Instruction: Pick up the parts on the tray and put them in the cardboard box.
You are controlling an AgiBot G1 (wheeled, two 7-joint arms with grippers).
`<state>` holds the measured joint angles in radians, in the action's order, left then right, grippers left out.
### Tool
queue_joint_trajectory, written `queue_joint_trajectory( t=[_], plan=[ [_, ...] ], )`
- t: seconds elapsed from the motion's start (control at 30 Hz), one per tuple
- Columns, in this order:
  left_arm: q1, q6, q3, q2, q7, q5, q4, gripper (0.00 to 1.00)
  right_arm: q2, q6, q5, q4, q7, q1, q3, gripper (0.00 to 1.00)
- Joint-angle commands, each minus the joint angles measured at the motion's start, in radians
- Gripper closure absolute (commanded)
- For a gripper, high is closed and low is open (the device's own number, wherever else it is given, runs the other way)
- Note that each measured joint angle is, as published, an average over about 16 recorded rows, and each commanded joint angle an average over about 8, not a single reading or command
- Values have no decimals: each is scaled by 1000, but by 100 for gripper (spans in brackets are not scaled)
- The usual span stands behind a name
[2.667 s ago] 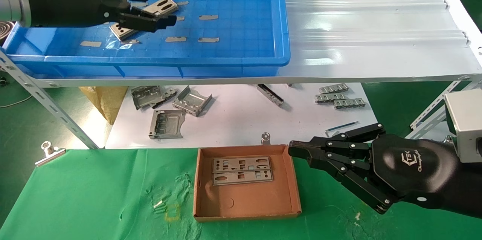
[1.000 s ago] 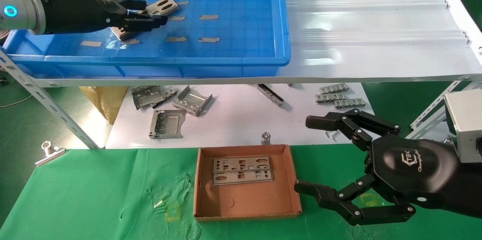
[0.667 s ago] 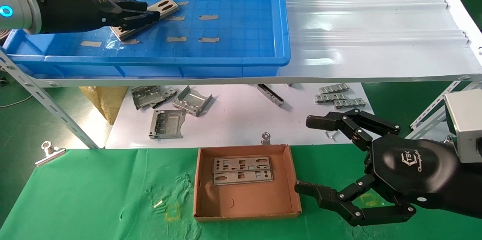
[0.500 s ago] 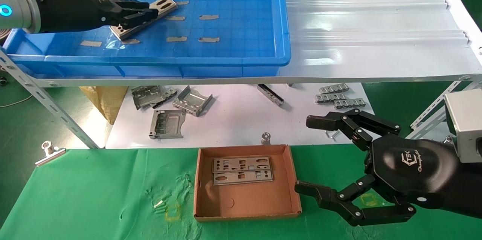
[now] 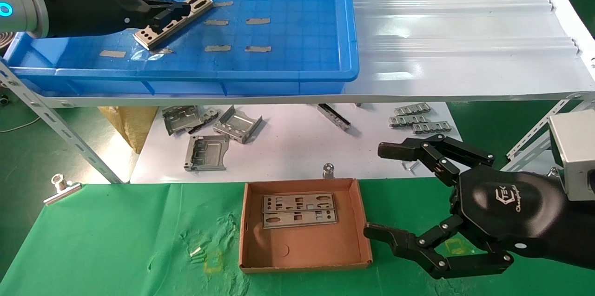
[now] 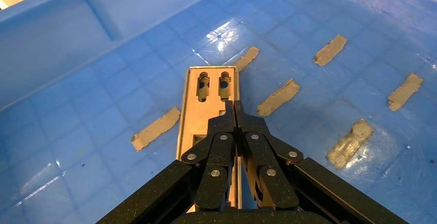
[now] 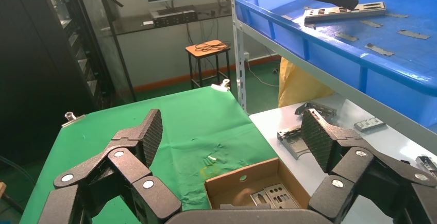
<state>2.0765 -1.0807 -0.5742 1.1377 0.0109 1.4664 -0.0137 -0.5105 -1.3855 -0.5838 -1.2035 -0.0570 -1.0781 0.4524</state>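
Observation:
My left gripper [image 5: 179, 9] is shut on a long silver part [image 5: 199, 2] inside the blue tray [image 5: 279, 73] at the upper left. The part lies flat on the gridded floor. In the left wrist view the fingertips [image 6: 230, 112] meet over the part [image 6: 196, 116]. The cardboard box [image 5: 304, 266] sits on the green cloth below, with two parts [image 5: 297, 203] lying flat in it. My right gripper [image 5: 374, 190] hangs wide open just right of the box; its wrist view looks down on the box [image 7: 232, 178].
Bent grey brackets [image 5: 207, 152] and ridged strips [image 5: 416, 121] lie on the white lower table behind the box. Beige tape scraps [image 5: 258, 21] dot the tray floor. A white metal shelf [image 5: 465, 31] runs right of the tray. A metal clip [image 5: 60, 187] holds the green cloth's left corner.
My left gripper has shut on the part in the tray and shifted it a little. My right gripper went from shut beside the box to wide open.

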Motion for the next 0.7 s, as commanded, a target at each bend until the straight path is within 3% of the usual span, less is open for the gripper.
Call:
queue_joint_trajectory(
  t=[0.03,0.17,0.2,0.43,0.7],
  plan=[
    [1,-4,0,0,1,0,2,54,0,0,0,0,0,0,0,0],
    [4,-14,0,-1,-25,0,-11,6,0,0,0,0,0,0,0,0],
    [4,-16,1,-1,-34,-1,-15,0,0,0,0,0,0,0,0,0],
    [16,-11,-2,-5,-79,3,-24,0,0,0,0,0,0,0,0,0],
    [30,0,-8,2,-57,12,4,0,0,0,0,0,0,0,0,0]
  ],
)
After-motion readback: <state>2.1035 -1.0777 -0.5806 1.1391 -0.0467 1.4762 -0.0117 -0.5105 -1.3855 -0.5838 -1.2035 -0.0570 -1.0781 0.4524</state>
